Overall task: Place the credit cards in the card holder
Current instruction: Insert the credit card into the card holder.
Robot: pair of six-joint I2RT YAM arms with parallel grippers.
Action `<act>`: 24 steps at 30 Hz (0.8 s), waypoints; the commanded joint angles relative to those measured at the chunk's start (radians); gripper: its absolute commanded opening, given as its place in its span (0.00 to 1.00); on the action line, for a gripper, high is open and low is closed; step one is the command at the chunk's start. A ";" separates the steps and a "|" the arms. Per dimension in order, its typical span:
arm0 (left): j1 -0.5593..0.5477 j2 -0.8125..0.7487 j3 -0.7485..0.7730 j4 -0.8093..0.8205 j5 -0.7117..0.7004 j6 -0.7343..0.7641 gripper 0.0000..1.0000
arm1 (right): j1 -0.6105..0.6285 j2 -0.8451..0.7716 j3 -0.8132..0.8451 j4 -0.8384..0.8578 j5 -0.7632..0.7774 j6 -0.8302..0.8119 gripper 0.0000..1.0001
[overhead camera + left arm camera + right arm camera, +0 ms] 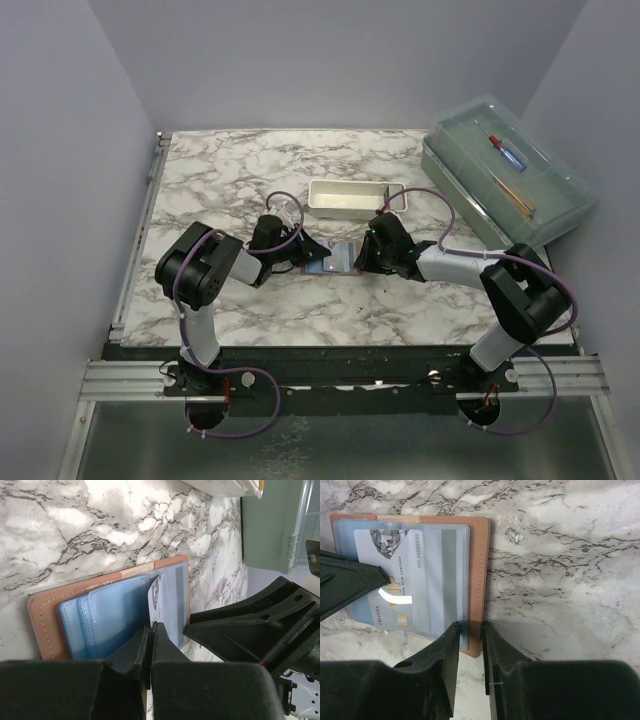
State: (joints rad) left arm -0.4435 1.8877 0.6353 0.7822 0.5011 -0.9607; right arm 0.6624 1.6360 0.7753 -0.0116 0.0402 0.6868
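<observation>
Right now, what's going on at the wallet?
Both arms are working at the open wallet in the middle of the table. The left gripper is shut on one card and holds it over the wallet's blue inside panel. Whether the card is in a slot yet is not clear. The right gripper is at the wallet's edge, partly open and not gripping it. No second card shows in any view.
</observation>
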 commanded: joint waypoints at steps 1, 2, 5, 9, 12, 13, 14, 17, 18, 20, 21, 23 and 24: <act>-0.030 0.068 -0.059 0.084 -0.073 -0.056 0.00 | 0.014 0.086 -0.080 -0.133 -0.078 -0.004 0.27; -0.032 0.078 -0.060 0.092 -0.061 -0.063 0.00 | 0.014 0.083 -0.084 -0.123 -0.088 0.000 0.27; -0.042 0.083 -0.065 0.097 -0.041 -0.072 0.00 | 0.014 0.073 -0.100 -0.097 -0.116 0.019 0.27; -0.067 0.042 -0.056 -0.013 -0.049 -0.051 0.21 | 0.014 0.066 -0.112 -0.074 -0.140 0.036 0.27; -0.084 -0.027 -0.013 -0.215 -0.103 0.018 0.41 | 0.014 0.065 -0.110 -0.082 -0.133 0.034 0.27; -0.086 -0.045 0.008 -0.288 -0.117 0.042 0.49 | 0.013 0.061 -0.111 -0.086 -0.129 0.034 0.27; -0.087 -0.061 0.025 -0.344 -0.128 0.063 0.55 | 0.014 0.056 -0.111 -0.089 -0.126 0.034 0.27; -0.089 -0.082 0.071 -0.472 -0.154 0.105 0.64 | 0.014 0.047 -0.108 -0.100 -0.118 0.033 0.27; -0.091 -0.080 0.087 -0.511 -0.164 0.115 0.64 | 0.014 0.045 -0.106 -0.102 -0.117 0.032 0.27; -0.095 -0.065 0.112 -0.541 -0.167 0.128 0.64 | 0.014 0.046 -0.102 -0.104 -0.118 0.031 0.27; -0.098 -0.052 0.130 -0.552 -0.167 0.133 0.63 | 0.014 0.047 -0.101 -0.101 -0.119 0.031 0.27; -0.113 -0.030 0.162 -0.561 -0.174 0.142 0.60 | 0.014 0.053 -0.096 -0.100 -0.123 0.031 0.27; -0.125 -0.022 0.178 -0.561 -0.170 0.144 0.58 | 0.014 0.056 -0.097 -0.098 -0.125 0.031 0.27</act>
State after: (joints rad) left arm -0.5358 1.8015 0.7784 0.4294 0.4019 -0.8944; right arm 0.6506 1.6173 0.7311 0.0566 0.0090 0.7071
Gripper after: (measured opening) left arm 0.613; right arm 0.274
